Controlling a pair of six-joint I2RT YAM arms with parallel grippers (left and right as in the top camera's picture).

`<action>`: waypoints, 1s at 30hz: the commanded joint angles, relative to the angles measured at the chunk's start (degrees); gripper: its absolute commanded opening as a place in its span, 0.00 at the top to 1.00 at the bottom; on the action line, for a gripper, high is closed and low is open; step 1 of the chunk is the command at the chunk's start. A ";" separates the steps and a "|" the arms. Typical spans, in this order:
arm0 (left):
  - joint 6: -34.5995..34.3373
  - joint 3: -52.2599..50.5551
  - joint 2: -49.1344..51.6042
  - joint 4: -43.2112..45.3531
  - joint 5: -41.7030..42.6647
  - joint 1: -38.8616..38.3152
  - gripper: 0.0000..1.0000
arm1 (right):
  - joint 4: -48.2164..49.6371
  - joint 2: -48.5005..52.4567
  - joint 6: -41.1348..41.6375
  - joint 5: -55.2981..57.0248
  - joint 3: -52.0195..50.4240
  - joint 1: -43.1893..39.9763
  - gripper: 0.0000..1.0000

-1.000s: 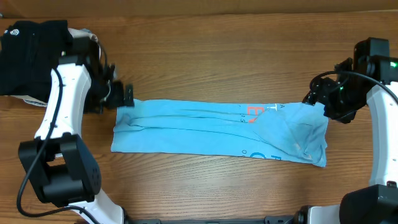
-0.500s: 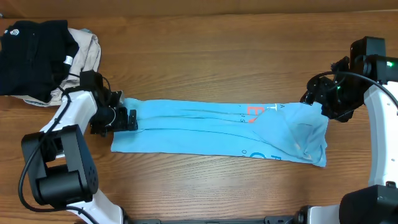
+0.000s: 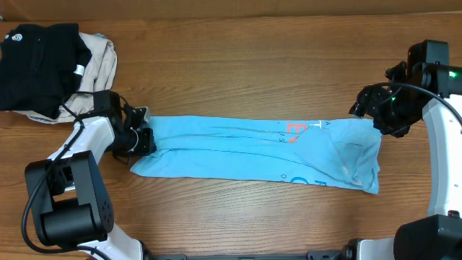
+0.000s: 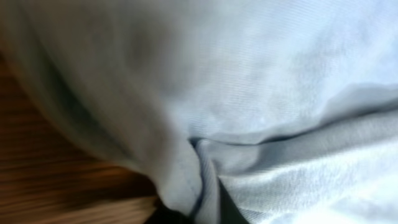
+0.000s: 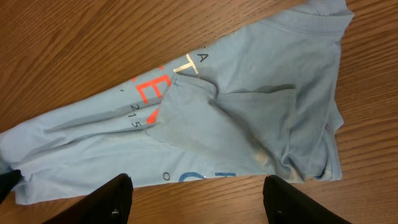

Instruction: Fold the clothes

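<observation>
The clothes, a sky-blue T-shirt [image 3: 245, 148], lie folded into a long strip across the table, with red and white lettering [image 3: 294, 130] near the right end. My left gripper [image 3: 144, 137] is low at the strip's left end, shut on a bunched fold of the blue cloth [image 4: 249, 93]. That cloth fills the left wrist view, where the pinch by the left gripper [image 4: 199, 214] shows at the bottom edge. My right gripper [image 3: 368, 108] hovers open above the shirt's right end. In its wrist view the shirt [image 5: 217, 118] lies beyond the right gripper [image 5: 202, 205], and bare wood shows between its dark fingers [image 5: 112, 199].
A black garment [image 3: 36, 61] with a small white logo lies on a beige garment [image 3: 101, 65] at the far left corner. The wooden table [image 3: 238, 58] extends behind and in front of the shirt.
My left arm swung down to the shirt's left end and its gripper closed on the cloth there. The right arm has barely moved.
</observation>
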 commanded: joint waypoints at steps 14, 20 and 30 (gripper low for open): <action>-1.22 21.16 3.10 -11.32 -4.28 4.61 0.96 | 2.40 -0.61 0.02 -0.26 0.76 0.17 0.28; -0.66 27.17 3.10 -17.70 -3.78 2.73 0.96 | 2.71 -0.61 0.02 -0.26 0.76 0.17 0.28; -1.14 27.54 3.10 -22.05 -2.12 -10.78 0.96 | 3.04 -0.61 0.02 -0.26 0.76 0.17 0.28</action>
